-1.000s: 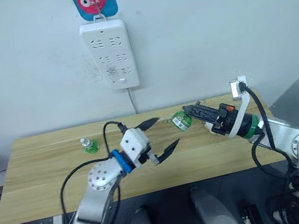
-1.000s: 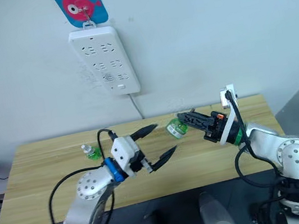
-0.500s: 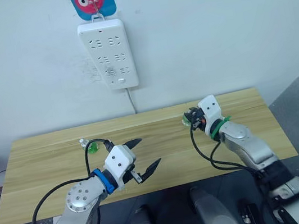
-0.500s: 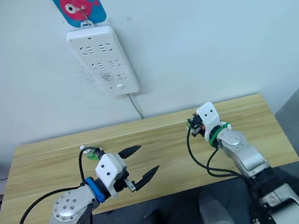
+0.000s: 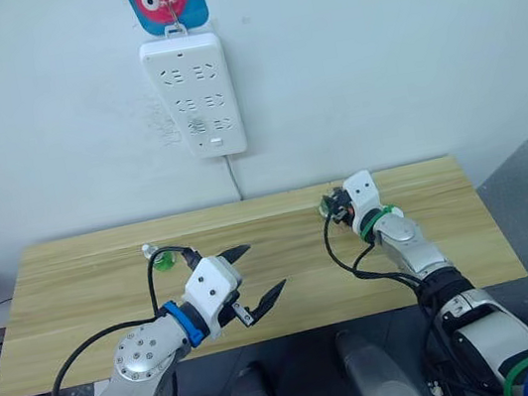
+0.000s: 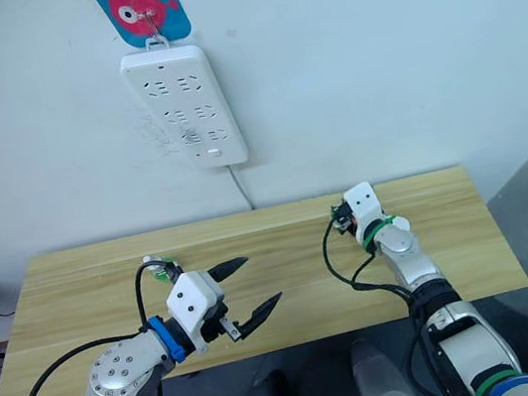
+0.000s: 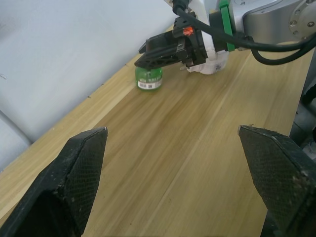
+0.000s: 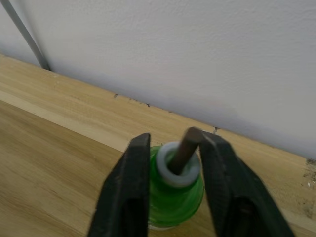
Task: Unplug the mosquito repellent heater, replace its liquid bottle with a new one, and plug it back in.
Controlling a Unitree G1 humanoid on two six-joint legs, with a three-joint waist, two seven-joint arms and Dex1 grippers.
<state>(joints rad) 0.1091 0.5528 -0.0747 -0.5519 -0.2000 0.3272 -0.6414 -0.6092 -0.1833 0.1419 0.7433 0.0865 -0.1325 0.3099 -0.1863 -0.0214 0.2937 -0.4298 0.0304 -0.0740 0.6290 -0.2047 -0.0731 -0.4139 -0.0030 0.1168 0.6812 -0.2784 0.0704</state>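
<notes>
1. The right gripper [image 8: 170,197] pinches the small round translucent green bottle with a dark wick stem [image 8: 176,190], standing on the grained wooden table [image 7: 187,148] near its far edge at about one o'clock.
2. The bottle's white label print is unreadable.
3. The left gripper [image 5: 252,277] is spread wide, its textured black fingers [image 7: 74,177] empty.

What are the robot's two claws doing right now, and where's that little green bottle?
Right gripper shut on the wick bottle, standing upright on the table near the wall. Left gripper open, empty, over the table. Capped bottle beyond it, untouched.
</notes>
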